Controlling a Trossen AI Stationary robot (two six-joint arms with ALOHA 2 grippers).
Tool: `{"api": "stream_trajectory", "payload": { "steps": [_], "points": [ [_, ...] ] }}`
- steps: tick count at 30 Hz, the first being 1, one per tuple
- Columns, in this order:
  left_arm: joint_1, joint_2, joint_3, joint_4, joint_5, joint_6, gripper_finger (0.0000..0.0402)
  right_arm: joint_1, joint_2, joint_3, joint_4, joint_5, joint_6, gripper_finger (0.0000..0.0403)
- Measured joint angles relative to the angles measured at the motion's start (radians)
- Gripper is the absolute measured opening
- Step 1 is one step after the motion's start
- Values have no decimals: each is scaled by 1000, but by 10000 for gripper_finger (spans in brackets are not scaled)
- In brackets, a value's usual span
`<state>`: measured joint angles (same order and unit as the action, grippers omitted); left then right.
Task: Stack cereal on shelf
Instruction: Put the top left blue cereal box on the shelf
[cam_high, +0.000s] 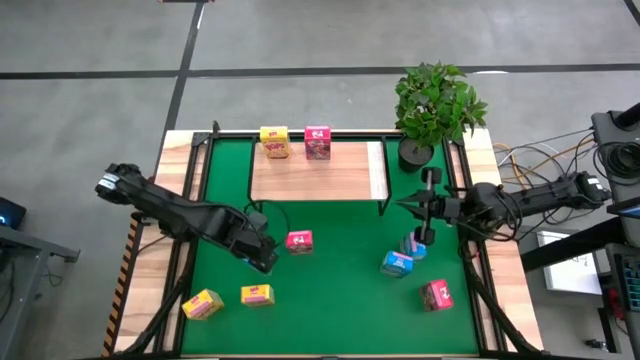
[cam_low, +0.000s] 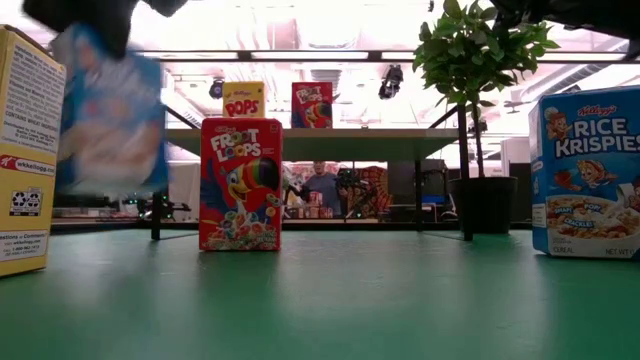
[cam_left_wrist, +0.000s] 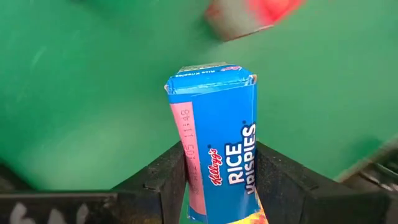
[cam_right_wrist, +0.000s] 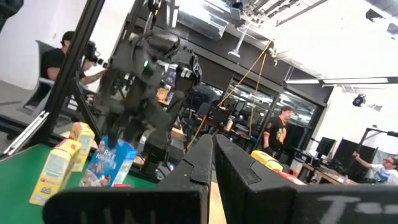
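Observation:
My left gripper (cam_high: 262, 255) is shut on a blue Rice Krispies cereal box (cam_left_wrist: 217, 118) over the green mat's middle left. In the low view the blue box (cam_low: 110, 110) hangs blurred above the mat. The shelf (cam_high: 315, 172) stands at the far side, with a yellow box (cam_high: 274, 141) and a pink-red box (cam_high: 317, 142) upright along its far edge. A Froot Loops box (cam_high: 299, 241) stands on the mat right of my left gripper. My right gripper (cam_high: 405, 205) hovers shut beside the shelf's right end, touching nothing. My left gripper pinches the blue box between its two fingers (cam_left_wrist: 171, 177), one on each side of the box's upper end (cam_left_wrist: 211, 186). The fingers point down from above. The box hangs below them, its flap end (cam_left_wrist: 208, 71) toward the mat and lifted clear.
Two yellow boxes (cam_high: 203, 304) (cam_high: 258, 294) lie near the mat's front left. Two blue boxes (cam_high: 398, 263) (cam_high: 415, 245) and a pink-red one (cam_high: 437, 294) sit at the right. A potted plant (cam_high: 435, 100) stands at the far right corner. People show in the room behind.

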<state>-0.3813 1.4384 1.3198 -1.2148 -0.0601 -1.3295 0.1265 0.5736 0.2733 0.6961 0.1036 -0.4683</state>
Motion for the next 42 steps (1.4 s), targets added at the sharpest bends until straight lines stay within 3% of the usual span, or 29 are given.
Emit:
{"api": "stream_trajectory", "payload": {
  "steps": [10, 16, 23, 29, 33, 42],
  "points": [
    [49, 0, 252, -46, -210, 464, 152, 0, -85, -5, -120, -7, 51, 9],
    [115, 0, 381, -51, -219, 815, 152, 0, -120, -5, -170, -7, 95, 9],
    [235, 0, 507, -62, -221, 1088, 152, 0, -121, -5, -169, 1, 101, 9],
    [371, 0, 547, -24, -215, 1256, 152, 0, -128, 5, -163, 9, 78, 9],
    [446, 0, 545, 56, -126, 1313, 152, 0, -126, 18, -163, 47, 87, 9],
    [504, 36, 559, 193, -107, 1426, 152, 0, -128, 18, -167, 54, 118, 9]
  ]
}}
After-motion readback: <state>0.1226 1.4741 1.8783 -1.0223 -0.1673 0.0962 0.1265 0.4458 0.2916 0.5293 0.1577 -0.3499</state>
